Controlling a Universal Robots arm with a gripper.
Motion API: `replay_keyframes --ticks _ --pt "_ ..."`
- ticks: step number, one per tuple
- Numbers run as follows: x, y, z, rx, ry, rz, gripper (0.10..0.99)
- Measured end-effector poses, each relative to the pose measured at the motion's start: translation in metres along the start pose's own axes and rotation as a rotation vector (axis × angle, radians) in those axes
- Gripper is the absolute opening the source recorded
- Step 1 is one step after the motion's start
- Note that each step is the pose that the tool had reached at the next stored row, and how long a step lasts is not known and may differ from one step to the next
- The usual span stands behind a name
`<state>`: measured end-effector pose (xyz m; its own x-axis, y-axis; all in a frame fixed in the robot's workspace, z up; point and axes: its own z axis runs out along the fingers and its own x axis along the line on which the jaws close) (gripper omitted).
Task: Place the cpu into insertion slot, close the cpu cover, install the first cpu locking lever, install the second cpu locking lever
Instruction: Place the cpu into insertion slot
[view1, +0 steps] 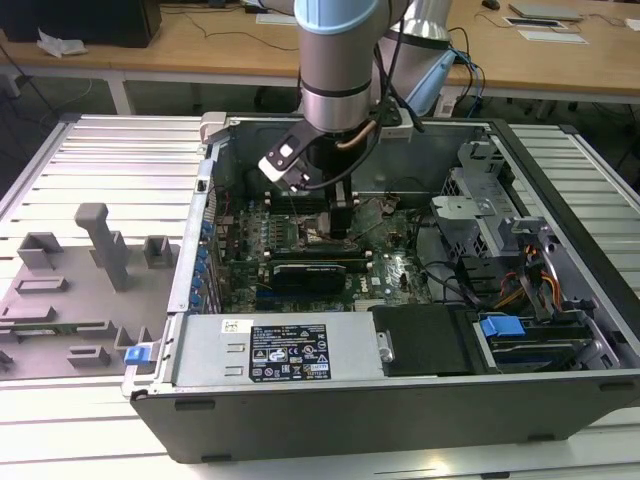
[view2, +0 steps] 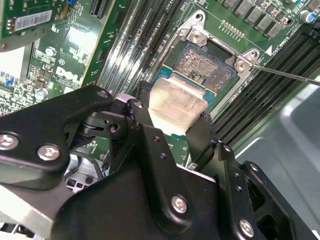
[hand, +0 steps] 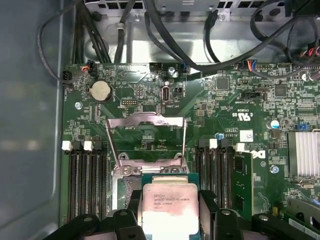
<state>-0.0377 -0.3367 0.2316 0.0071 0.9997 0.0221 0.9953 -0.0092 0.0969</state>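
My gripper (view2: 172, 120) is shut on the cpu (view2: 178, 102), a flat square chip with a pale metal top, pinched by its two side edges between the black fingers (view2: 142, 112). The chip hangs low over the open insertion slot (view2: 207, 67), covering its near part, while the far part with the contact field lies bare. The cpu (hand: 169, 202) sits just before the cpu cover (hand: 146, 122), a silvery frame swung up and open behind the socket. A thin locking lever (view2: 287, 75) sticks out beside the socket. In the exterior view the gripper (view1: 340, 228) reaches down into the case onto the motherboard.
Memory slots (hand: 85, 175) flank the socket on both sides. A long black card (view1: 315, 270) lies across the board just in front of the gripper. Cables (hand: 200, 35) run along the case's wall. The drive cage (view1: 480, 215) stands at the exterior view's right, a grey fixture (view1: 100, 250) at its left.
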Motion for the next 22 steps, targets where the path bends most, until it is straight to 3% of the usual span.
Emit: replay_keyframes --ticks 12,16,22 --pt "0.0073 -0.0071 0.0081 0.0 -0.0009 0.01 0.537" --pt "0.0128 -0.0116 0.0158 0.0 -0.0016 0.017 0.537" --pt "0.0142 -0.014 0.0231 0.0 -0.0018 0.02 0.537"
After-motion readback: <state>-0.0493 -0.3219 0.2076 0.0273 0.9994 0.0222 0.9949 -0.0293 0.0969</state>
